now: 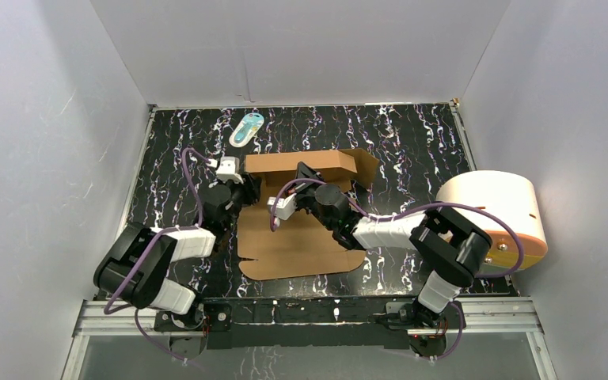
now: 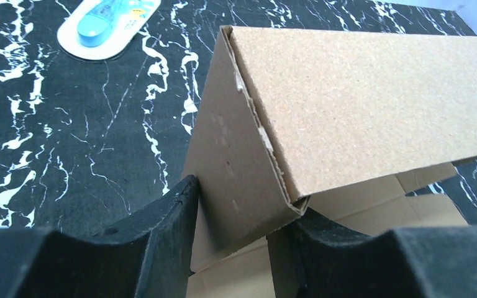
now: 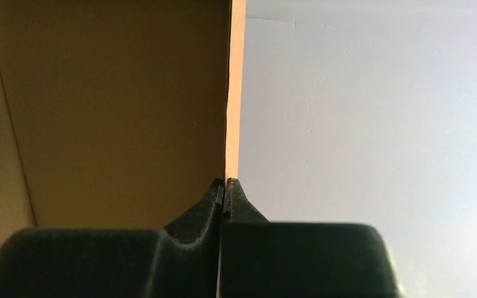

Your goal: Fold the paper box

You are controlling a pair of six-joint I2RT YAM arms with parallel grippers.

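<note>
Brown corrugated cardboard paper box (image 1: 301,249) partly folded: far wall raised, pinched tight by right gripper (image 3: 225,185); left end flap between fingers of half-closed left gripper (image 2: 245,198), not yet clasped. Near flaps not yet folded.

Cream cylinder (image 1: 487,210) right of paper box (image 1: 301,245)

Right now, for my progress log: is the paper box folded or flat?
Partly folded: the paper box has its far wall raised, near panel flat.

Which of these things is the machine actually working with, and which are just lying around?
In the job: cardboard box, left pincer, right pincer.
Lying about: white-and-blue oval packet, cream drum with orange base.
</note>
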